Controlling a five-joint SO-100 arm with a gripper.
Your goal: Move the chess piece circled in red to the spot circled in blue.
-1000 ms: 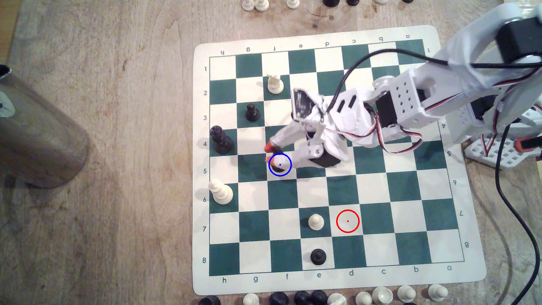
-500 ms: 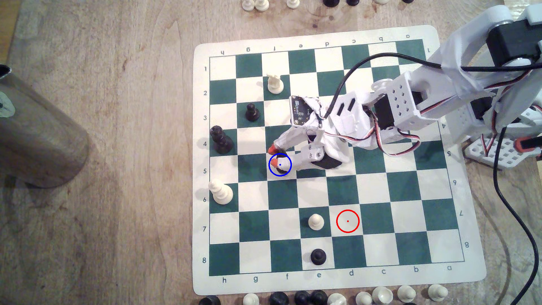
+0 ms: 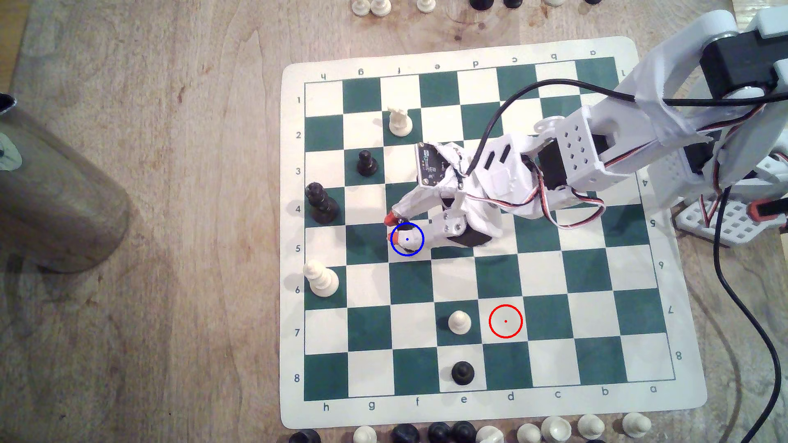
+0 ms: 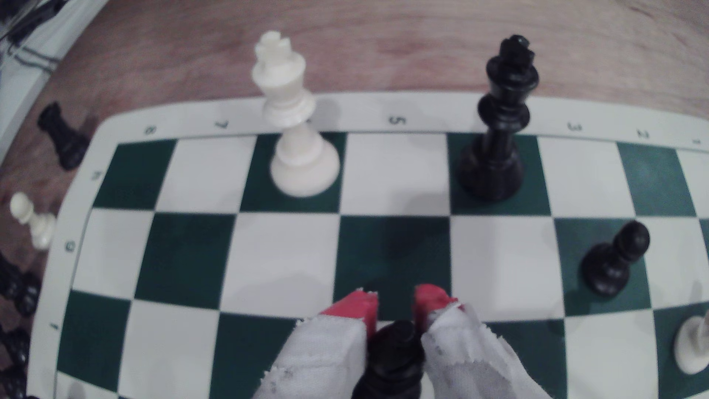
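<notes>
Just beside rank "5", gripper (image 4: 395, 307) around chess piece (image 4: 395, 356).

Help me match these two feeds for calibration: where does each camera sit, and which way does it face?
Exterior view: overhead, looking down on the chessboard; the white arm reaches in from the exterior view's right, gripper at the blue ring.
Wrist view: on the wrist, looking past the red-tipped fingers toward the board's h-file edge; the black chess piece sits between them.
Shared: the black king, white king, and a black pawn.
</notes>
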